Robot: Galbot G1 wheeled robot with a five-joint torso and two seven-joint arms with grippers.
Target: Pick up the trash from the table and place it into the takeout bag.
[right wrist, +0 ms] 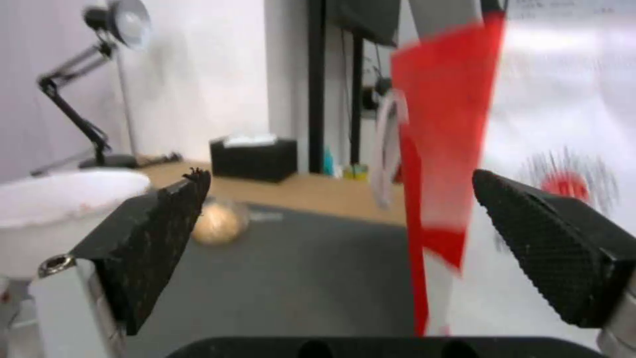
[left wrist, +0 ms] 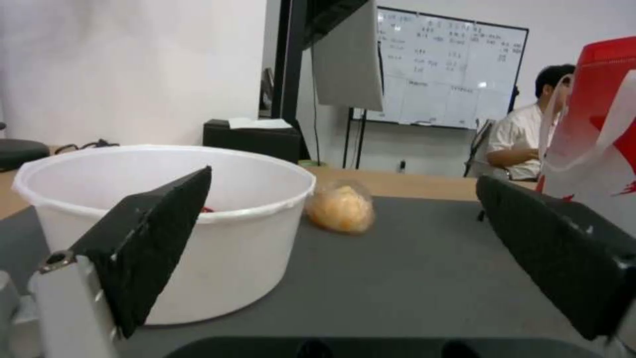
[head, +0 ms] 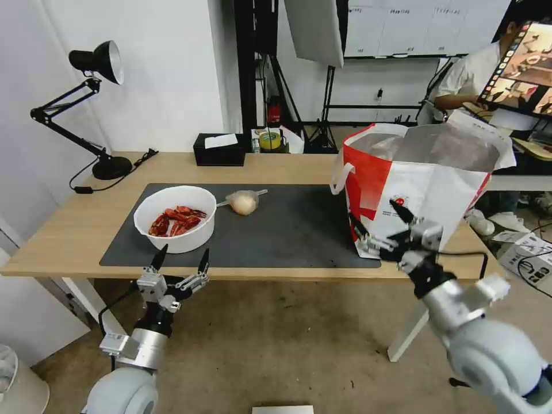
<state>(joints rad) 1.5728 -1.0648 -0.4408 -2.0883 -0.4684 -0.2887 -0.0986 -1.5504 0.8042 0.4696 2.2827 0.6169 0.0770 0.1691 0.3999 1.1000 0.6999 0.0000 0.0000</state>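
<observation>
L tool (head: 179, 259) spread wide, empty, near bowl (head: 175, 218) at tabletop (head: 69, 230) edge, R tool (head: 376, 221) spread wide, empty, by bag (head: 425, 178)

wood table (head: 299, 167), grey mat (head: 287, 224), lamp (head: 95, 115)

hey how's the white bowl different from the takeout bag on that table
The white bowl is round and low; the takeout bag is boxy and far taller. The bowl is plain white with red shells inside; the bag is red-and-white with silver lining. Both stand open-topped, the bowl on the dark mat, the bag mostly on bare wood.
</observation>
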